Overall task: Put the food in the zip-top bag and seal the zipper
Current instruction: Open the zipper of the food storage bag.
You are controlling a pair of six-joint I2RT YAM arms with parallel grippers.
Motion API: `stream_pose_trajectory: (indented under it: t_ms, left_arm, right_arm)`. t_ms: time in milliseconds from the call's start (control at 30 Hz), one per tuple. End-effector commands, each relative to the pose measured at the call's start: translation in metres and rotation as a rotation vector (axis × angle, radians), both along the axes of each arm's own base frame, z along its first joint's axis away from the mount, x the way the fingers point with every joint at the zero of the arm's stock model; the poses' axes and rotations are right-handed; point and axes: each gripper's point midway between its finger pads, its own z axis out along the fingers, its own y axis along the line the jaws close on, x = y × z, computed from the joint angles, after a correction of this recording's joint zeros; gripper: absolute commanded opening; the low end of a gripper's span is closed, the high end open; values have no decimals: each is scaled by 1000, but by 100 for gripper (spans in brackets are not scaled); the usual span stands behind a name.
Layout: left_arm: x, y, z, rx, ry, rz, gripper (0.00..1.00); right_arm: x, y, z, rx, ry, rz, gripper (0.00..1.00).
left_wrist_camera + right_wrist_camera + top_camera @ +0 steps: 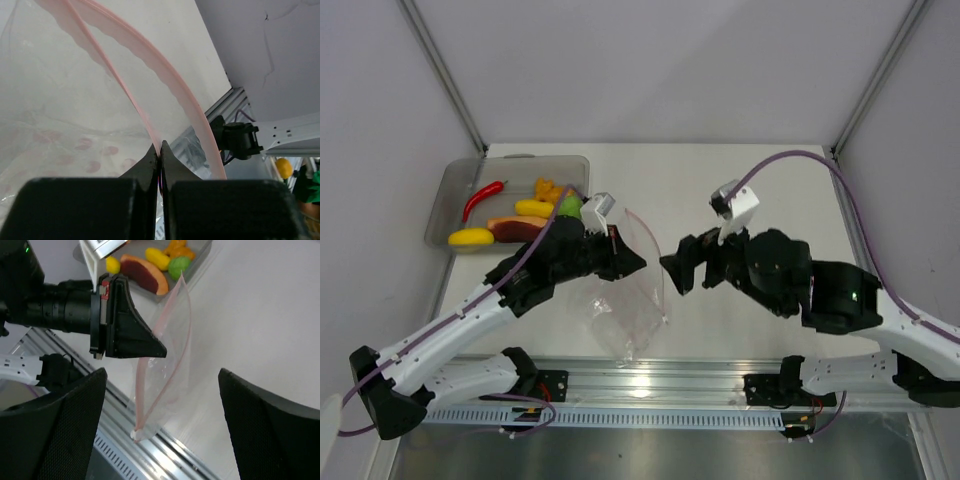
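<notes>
Your left end effector (636, 262) clamped on the pink zipper (172, 95), zip-top bag (632, 300) hanging open at frame centre, your right end effector (674, 270) spread wide facing it, food (520, 215) in the grey tray (448, 205), upper left.
</notes>
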Motion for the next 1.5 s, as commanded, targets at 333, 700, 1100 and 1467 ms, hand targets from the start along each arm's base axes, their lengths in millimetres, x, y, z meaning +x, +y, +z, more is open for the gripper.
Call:
stream_pose_trajectory:
  t_ms: [333,700,1100,1467]
  left_arm:
    - [0,-9,9,88,-181,-60,1]
    - [-9,-12,29,35,-214,-94,1]
    - [-22,-25,56,-66,-275,-187,1]
    - [7,-104,118,-195,-315,-335,1]
  right_arm:
    - [47,24,-68,-145,458,-21,75]
    - [40,37,-112,-137,568,20,56]
    - [89,-19,-118,-224,468,-242,0]
    - [119,-121,-77,-453,211,-656,0]
